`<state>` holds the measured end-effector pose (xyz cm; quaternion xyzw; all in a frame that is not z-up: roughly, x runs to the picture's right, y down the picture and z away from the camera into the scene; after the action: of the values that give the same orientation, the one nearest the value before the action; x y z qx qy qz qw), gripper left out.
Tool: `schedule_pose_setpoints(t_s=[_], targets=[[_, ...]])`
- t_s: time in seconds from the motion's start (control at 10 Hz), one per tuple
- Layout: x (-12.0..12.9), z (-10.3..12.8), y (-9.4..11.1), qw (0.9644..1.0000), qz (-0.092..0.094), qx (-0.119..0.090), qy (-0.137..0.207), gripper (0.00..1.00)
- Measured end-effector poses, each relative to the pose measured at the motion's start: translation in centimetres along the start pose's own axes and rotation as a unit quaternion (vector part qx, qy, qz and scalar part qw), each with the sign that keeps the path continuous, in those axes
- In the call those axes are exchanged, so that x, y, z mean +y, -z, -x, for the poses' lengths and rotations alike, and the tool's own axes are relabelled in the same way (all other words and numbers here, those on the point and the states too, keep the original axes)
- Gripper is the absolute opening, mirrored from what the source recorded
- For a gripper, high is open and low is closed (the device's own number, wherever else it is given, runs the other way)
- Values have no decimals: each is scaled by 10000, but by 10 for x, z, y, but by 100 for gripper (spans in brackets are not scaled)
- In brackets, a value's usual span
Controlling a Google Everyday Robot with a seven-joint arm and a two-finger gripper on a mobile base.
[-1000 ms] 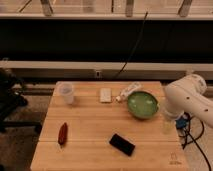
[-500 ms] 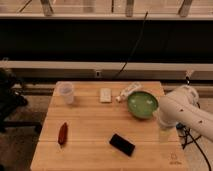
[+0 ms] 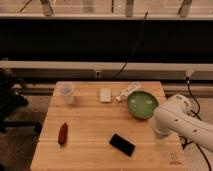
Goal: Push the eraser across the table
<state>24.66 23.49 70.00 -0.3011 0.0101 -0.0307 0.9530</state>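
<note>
The eraser (image 3: 122, 144) is a flat black block lying at an angle near the front edge of the light wooden table (image 3: 90, 120), right of centre. My white arm (image 3: 175, 120) reaches in from the right and overlaps the table's right edge. My gripper (image 3: 156, 131) is at the arm's lower left end, just below the green bowl and up and to the right of the eraser, apart from it. Most of the gripper is hidden by the arm.
A green bowl (image 3: 142, 105) sits at the right, close to the arm. A white tube (image 3: 129, 91) and a small white rectangular object (image 3: 105, 95) lie at the back. A clear cup (image 3: 66, 92) stands back left. A slim red-brown object (image 3: 63, 133) lies front left.
My arm has moved left and forward over the table's right edge, closer to the bowl and the eraser. The eraser and the other objects have not moved.
</note>
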Motion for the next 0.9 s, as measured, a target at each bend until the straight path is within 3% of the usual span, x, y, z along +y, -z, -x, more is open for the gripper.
schedule_pose_setpoints(t_s=[0.9], targets=[[17,19,-14,9997,189,-129,45,80]])
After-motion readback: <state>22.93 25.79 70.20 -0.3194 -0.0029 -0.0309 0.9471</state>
